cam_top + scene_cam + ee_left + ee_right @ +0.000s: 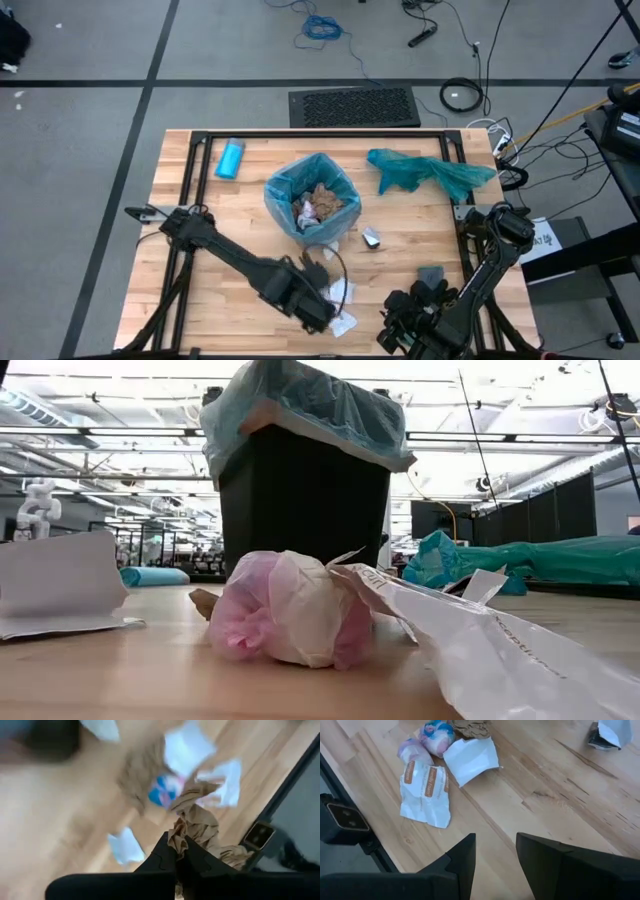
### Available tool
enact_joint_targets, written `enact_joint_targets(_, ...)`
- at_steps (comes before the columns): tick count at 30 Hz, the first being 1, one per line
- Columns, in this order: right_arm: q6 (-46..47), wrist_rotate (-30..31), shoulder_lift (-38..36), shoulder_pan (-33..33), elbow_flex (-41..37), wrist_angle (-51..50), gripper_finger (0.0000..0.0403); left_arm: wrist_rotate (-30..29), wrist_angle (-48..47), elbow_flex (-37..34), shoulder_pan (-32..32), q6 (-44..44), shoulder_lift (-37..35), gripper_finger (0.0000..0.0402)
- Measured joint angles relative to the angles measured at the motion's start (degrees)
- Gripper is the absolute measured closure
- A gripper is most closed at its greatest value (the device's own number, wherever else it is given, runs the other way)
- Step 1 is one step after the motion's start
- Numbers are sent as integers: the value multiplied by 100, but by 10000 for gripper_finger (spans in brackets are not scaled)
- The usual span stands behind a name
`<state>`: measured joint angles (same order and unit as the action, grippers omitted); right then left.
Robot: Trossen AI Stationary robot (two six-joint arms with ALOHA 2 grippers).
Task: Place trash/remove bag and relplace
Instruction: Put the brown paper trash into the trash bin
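The black bin (312, 200), lined with the pale blue bag (300, 405), stands mid-table with brown paper wads inside. Loose trash lies near the front edge: white wrappers (425, 792), a pink-and-blue wad (437, 732) and a silvery wrapper (371, 238). My left gripper (177, 860) is above this trash, left of it in the high view (305, 290), shut on a crumpled brown paper wad (195, 827). My right gripper (495, 860) hovers open near the front right (405, 320), with nothing between its fingers. My left gripper pinches one end of the brown paper wad (179, 842) between its two fingers, which come from above and point steeply down. The crumpled paper hangs below the fingertips, above the scraps on the table.
A teal-green plastic bag (430, 172) lies at the far right and a light-blue roll of bags at the far left. A grey glove (430, 272) lies near my right arm. A pink-and-white wad (290, 610) sits in front of the bin in the low view.
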<state>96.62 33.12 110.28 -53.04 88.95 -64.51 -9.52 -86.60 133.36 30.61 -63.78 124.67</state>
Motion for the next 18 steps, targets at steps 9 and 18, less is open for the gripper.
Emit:
enact_joint_targets(9, 20, -13, 0, 195, 0, 161, 271, -1178, 130, 2, -533, 1022, -1289, 400)
enact_joint_targets(18, 52, -15, 0, 529, 0, 406, 271, -1714, 162, 2, -1548, 2689, -1955, 396)
